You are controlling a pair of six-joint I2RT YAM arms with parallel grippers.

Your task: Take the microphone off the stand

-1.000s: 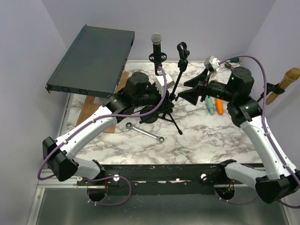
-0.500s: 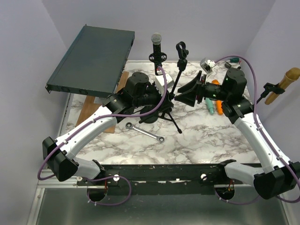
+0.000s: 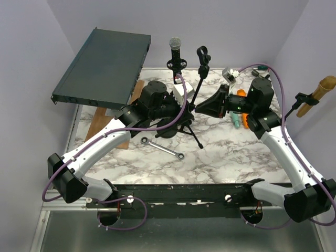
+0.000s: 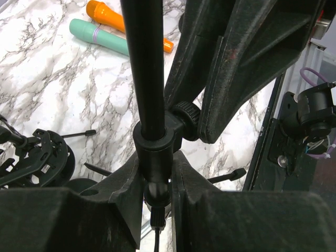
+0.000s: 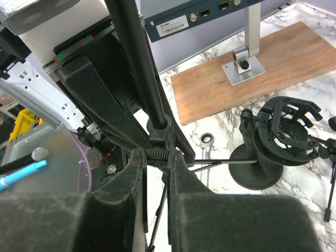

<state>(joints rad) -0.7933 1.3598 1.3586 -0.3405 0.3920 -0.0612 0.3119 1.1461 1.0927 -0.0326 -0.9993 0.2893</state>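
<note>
The microphone (image 3: pixel 175 44), black with a silver mesh head, stands upright in a shock mount (image 3: pixel 177 64) at the back of the table. In front of it is a thin black tripod stand (image 3: pixel 196 95) with an empty clip (image 3: pixel 203 54) on top. My left gripper (image 3: pixel 187 109) is shut on this stand's pole collar (image 4: pixel 155 144), low on the pole. My right gripper (image 3: pixel 199 108) comes in from the right. It is shut on the knurled knob (image 5: pixel 157 153) just under the collar. Neither gripper touches the microphone.
A wrench (image 3: pixel 163 148) lies in front of the tripod legs. A dark rack unit (image 3: pixel 102 65) is raised at the back left above a wooden board (image 3: pixel 102 126). Orange and teal handles (image 3: pixel 241 118) lie behind my right arm. A wooden handle (image 3: pixel 318 91) sticks out at the right.
My right gripper has moved left to the tripod stand and gone from open to shut on its knob. The left arm has kept its grip and has not moved.
</note>
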